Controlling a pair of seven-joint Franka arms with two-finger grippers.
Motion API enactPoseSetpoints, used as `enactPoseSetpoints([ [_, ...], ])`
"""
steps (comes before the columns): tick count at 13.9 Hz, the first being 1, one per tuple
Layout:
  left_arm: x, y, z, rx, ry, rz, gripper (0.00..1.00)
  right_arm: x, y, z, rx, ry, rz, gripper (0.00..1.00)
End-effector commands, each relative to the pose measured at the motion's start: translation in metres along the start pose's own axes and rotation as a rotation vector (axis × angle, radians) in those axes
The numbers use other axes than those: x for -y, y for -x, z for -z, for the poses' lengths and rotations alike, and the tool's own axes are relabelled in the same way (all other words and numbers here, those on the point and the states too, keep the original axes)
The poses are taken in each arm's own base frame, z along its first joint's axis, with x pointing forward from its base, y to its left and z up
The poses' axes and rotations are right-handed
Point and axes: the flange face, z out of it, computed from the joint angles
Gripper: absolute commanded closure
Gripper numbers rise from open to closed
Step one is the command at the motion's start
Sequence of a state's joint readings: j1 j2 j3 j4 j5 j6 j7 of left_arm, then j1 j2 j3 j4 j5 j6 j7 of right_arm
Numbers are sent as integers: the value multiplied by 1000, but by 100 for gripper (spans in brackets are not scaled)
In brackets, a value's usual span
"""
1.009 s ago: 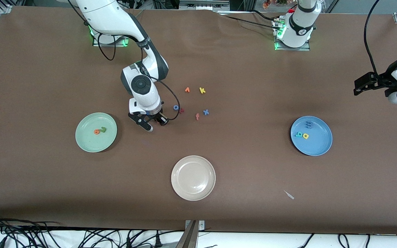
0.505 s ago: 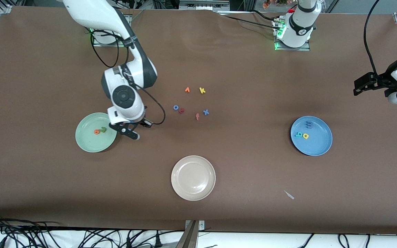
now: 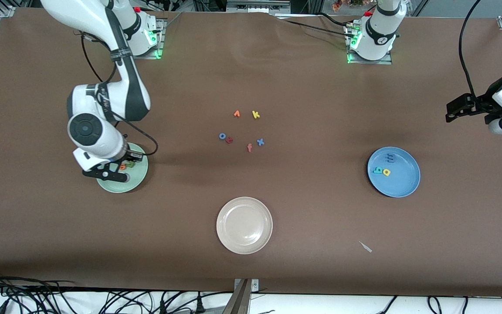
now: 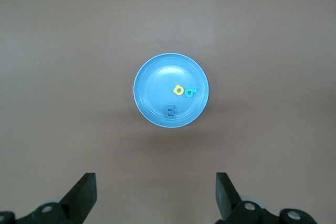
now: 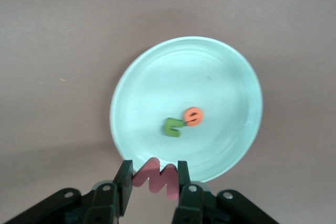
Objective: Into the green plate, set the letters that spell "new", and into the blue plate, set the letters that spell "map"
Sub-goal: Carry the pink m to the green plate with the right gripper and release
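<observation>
The right gripper [image 5: 152, 182], clamped on the pink-red w [image 5: 156, 177], hangs over the green plate [image 3: 140, 176], with the green n [image 5: 171, 126] and orange e [image 5: 193, 116] lying in the plate just ahead of its fingertips. The waiting left gripper [image 4: 155, 198] hangs wide open high above the blue plate [image 4: 152, 108] holding m, a and p. Released this near the rim, the w could bounce out.

Green n [image 5: 171, 126] and orange e [image 5: 193, 116] lie touching in the mint-green plate [image 5: 231, 72], pink-red w [image 5: 156, 176] pinched above its rim; m [image 4: 169, 111], a [image 4: 179, 90], p [image 4: 190, 93] rest in the blue plate [image 4: 152, 77].
</observation>
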State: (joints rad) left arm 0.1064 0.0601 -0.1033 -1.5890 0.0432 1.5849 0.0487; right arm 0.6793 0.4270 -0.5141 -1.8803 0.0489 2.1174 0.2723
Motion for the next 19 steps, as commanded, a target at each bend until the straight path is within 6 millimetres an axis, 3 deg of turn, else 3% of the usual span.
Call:
enactPoseSetpoints([
  [1,-1,-1,2,-9,27,-9,0,-9,15,-13,-14,-51,22,79],
  [2,-1,-1,2,-13,27,-9,0,-10,15,-15,-21,-58,21,64],
  [4,-1,-1,2,-13,27,-9,0,-18,12,-16,-20,-60,20,50],
  [8,-1,-1,2,-12,27,-9,0,-29,6,-12,-22,-77,17,34],
  [10,-1,-1,2,-12,27,-9,0,-28,2,1,-29,-82,21,24],
  [12,-1,-1,2,-12,27,-9,0,-25,-1,24,-18,-91,25,20],
  [16,-1,-3,-2,-6,28,-9,0,-25,-6,90,-20,-115,45,17],
  [19,-2,-3,-2,-6,28,-11,0,-38,3,137,-42,-149,145,2],
])
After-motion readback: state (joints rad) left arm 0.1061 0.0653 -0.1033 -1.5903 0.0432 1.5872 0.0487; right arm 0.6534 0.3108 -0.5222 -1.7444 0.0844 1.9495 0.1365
